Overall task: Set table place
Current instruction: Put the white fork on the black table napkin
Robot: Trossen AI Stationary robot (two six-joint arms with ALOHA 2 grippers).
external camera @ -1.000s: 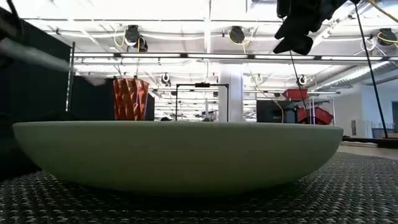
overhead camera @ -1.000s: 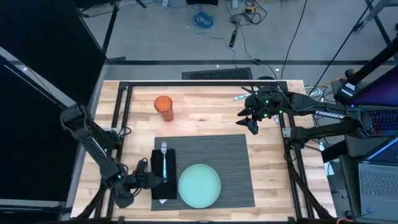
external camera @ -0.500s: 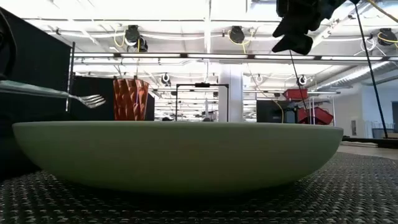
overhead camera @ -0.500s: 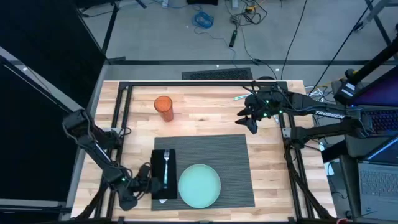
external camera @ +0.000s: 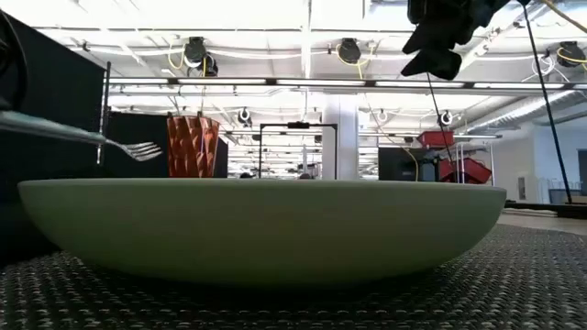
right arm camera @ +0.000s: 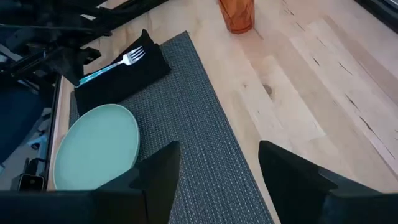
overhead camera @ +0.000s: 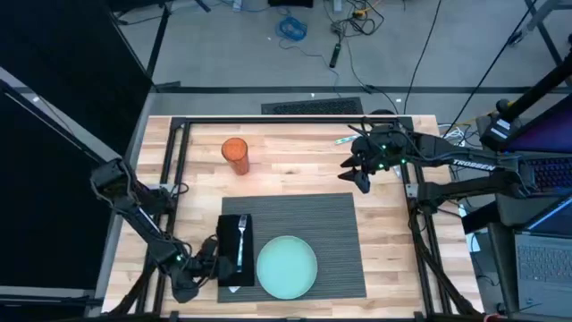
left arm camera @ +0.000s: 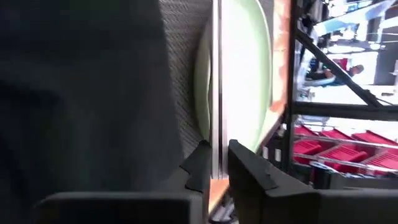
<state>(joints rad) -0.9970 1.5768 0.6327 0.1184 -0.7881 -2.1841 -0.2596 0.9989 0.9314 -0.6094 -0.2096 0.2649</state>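
Open table beside orange cup

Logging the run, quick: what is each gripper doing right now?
Left gripper: shut on the fork, over the napkin.
Right gripper: open, empty, above the table.

My table: wooden planks, black frame. Directly on it lie the placemat at near centre and an orange cup far left.
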